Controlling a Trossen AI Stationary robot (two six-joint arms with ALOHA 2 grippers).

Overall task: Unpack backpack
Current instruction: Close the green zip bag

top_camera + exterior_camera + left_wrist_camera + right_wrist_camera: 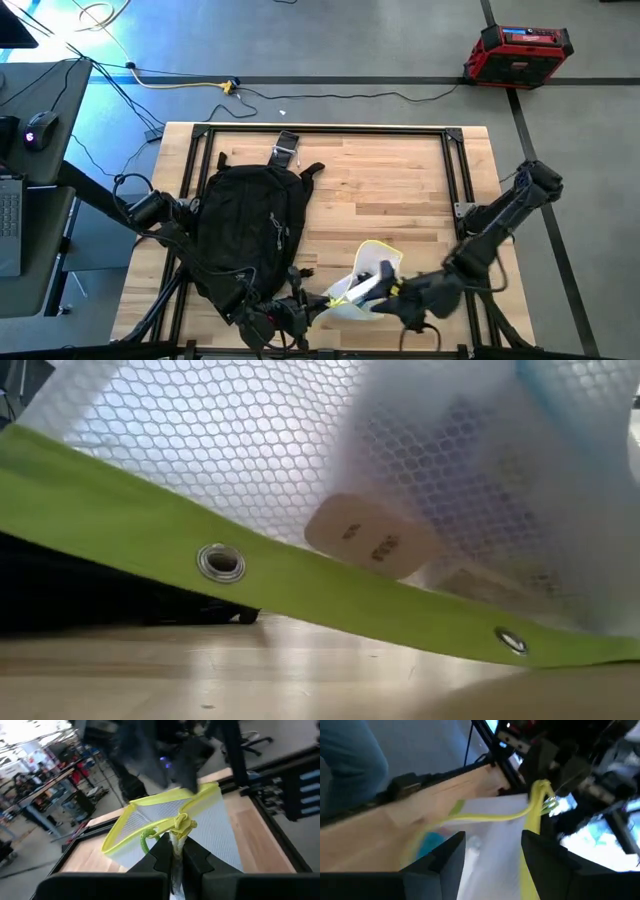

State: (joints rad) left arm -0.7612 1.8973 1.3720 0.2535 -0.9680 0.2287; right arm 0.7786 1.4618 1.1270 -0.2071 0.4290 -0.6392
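Observation:
The black backpack (250, 225) lies flat on the table's left half; in the low view it is a dark mass (80, 600). To its right, near the front edge, is a translucent mesh pouch (370, 280) with neon-yellow trim (220, 560) and a white item inside (370, 540). My left gripper (318, 303) is shut on the pouch's near-left corner. My right gripper (398, 292) is open at the pouch's right end; in the right wrist view the pouch (490, 835) shows beyond the gap between its fingers (492, 850). I see no touch there. My left gripper pinches the pouch's yellow-trimmed corner, where a bunched yellow pull (181, 826) sits, between its two shut fingers. The fingers come in nearly level from the table's left. The pouch spreads away from them toward the right, tilted, its lower yellow edge (560, 648) close to the table.
A black frame rail (320, 130) runs round the tabletop. Bare wood (400, 190) lies right of the backpack and beyond the pouch. A red case (517, 55) and cables (180, 85) are on the floor behind. A desk with a mouse (40, 128) stands at the left.

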